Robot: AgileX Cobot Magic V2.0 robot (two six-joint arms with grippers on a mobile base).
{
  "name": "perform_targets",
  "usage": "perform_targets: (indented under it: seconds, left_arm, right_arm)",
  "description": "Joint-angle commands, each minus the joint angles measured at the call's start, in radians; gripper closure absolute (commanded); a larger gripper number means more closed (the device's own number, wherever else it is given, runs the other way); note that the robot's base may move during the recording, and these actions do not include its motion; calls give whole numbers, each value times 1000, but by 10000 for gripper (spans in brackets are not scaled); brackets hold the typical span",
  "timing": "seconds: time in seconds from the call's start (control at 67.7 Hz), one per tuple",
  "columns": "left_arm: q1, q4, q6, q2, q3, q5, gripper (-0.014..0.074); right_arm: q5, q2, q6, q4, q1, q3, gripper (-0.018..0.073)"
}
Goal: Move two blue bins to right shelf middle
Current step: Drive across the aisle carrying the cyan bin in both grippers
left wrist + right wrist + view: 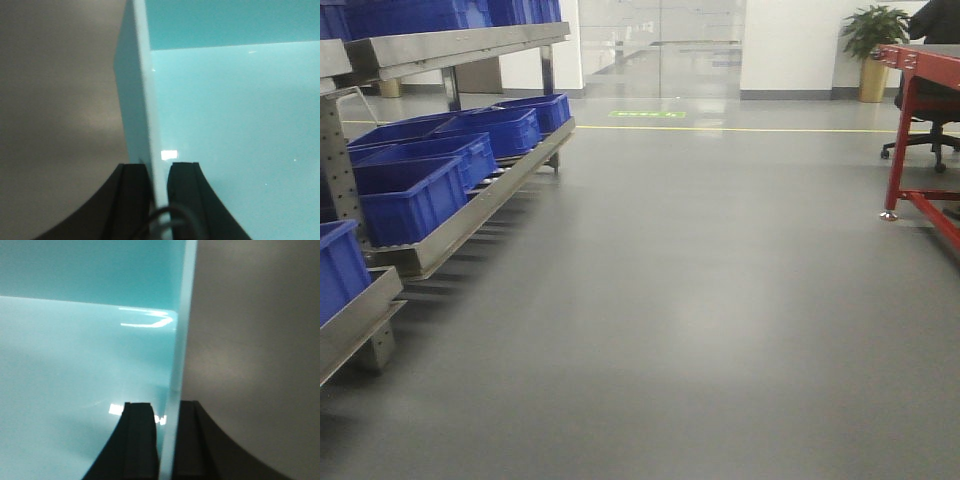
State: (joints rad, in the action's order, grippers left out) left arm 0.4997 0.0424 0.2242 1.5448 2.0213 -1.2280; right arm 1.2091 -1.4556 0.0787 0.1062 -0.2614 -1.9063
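A blue bin, pale cyan in the wrist views, is held by both arms. In the left wrist view its left wall (150, 120) stands between the black fingers (182, 190) of my left gripper (159, 172), which is shut on it. In the right wrist view my right gripper (169, 412) is shut on the bin's right wall (177, 355). The bin's inside (75, 370) is bare. Grey floor shows beyond both walls. The front view shows neither the grippers nor this bin. Several other blue bins (415, 195) sit on a metal rack (470, 220) at the left. The right shelf is out of view.
Grey floor (700, 300) stretches ahead. A red table frame (905, 130) stands at the right with an office chair (932, 140) behind it. A potted plant (873, 45) is by the far wall. A yellow line (750, 129) crosses the floor far ahead.
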Motion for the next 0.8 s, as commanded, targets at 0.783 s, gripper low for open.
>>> perform_targets:
  seconds: [0.783]
  left_arm:
    - [-5,-2,-13,-21,15,24,707]
  right_arm:
    - [-28,10,-17,-43,10,-8,711]
